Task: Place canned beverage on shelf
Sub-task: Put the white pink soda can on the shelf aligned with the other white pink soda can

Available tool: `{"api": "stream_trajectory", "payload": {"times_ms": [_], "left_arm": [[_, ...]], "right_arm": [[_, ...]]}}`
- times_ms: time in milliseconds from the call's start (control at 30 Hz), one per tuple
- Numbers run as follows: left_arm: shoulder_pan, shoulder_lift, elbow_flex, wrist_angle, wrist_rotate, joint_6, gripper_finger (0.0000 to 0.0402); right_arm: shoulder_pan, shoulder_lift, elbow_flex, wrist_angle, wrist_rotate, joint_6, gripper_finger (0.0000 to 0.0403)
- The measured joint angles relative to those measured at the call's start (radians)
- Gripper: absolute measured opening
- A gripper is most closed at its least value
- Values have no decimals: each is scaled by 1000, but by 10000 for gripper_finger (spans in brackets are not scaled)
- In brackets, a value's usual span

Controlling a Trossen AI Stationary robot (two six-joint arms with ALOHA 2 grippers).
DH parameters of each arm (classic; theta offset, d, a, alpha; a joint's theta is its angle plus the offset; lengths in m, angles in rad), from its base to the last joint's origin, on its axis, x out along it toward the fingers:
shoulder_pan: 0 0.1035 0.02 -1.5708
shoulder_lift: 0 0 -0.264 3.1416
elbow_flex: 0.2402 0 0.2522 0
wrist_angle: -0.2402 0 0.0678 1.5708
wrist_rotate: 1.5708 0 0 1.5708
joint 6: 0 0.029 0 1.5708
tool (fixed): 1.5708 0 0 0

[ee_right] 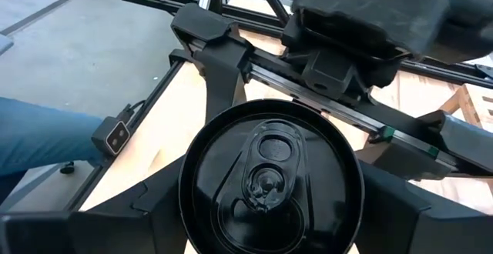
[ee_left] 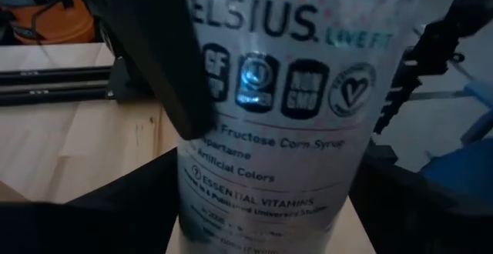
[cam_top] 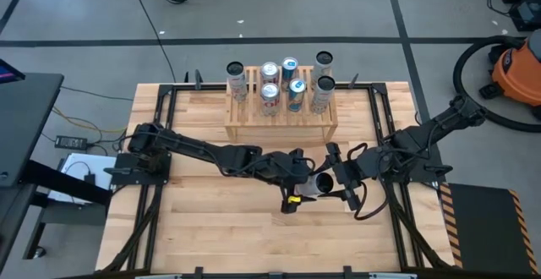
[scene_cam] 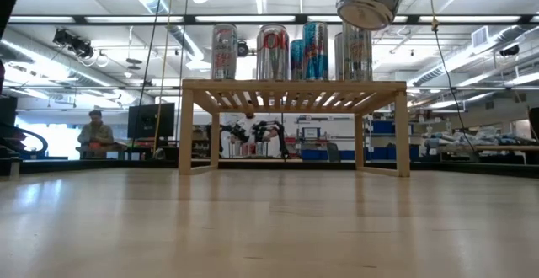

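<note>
Both grippers — left gripper and right gripper — clamp one can between them mid-air, at six o'clock from the shelf, seemingly a handover before shelving.

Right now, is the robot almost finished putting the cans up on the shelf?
Partly. Seven cans already stand on the wooden shelf. One more, a Celsius can, is in the air between the left gripper and right gripper, both around it. It is not yet on the shelf.
</note>
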Motion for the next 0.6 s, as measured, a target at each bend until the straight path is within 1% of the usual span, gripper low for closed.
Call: {"api": "stream_trajectory", "payload": {"times_ms": [100,300,600], "left_arm": [[-4,0,0,-10,-1,35,319],[-2,0,0,-18,-1,44,252],[-4,0,0,-10,-2,51,249]], "right_arm": [[0,0,0,1,0,0,278],[0,0,-1,0,-2,0,280],[0,0,-1,1,-2,-6,283]]}}
